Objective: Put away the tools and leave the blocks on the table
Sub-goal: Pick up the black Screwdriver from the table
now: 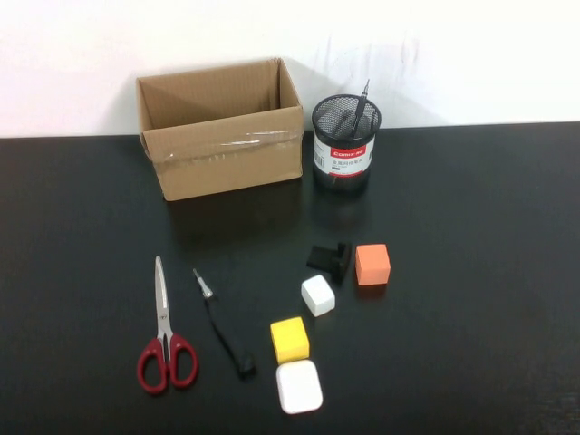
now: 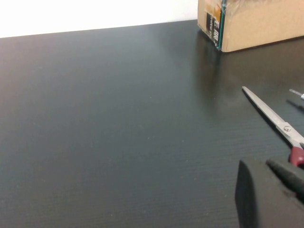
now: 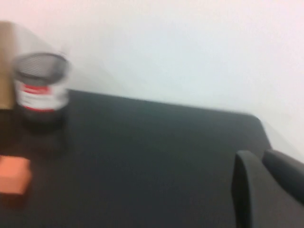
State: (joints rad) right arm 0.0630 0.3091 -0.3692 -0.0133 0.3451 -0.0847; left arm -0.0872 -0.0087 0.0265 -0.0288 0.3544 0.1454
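On the black table the red-handled scissors lie at the front left, blades pointing away. Just right of them is the long thin black driver. The small black clip-like block rests beside the orange cube. A small white cube, a yellow cube and a flat white block sit in the front middle. Neither arm shows in the high view. My left gripper is shut and empty, above the table near the scissors. My right gripper is shut and empty, far from the orange cube.
An open cardboard box stands at the back left of centre. To its right, a black mesh pen cup has a thin dark tool standing in it. The box corner and the cup also show in the wrist views.
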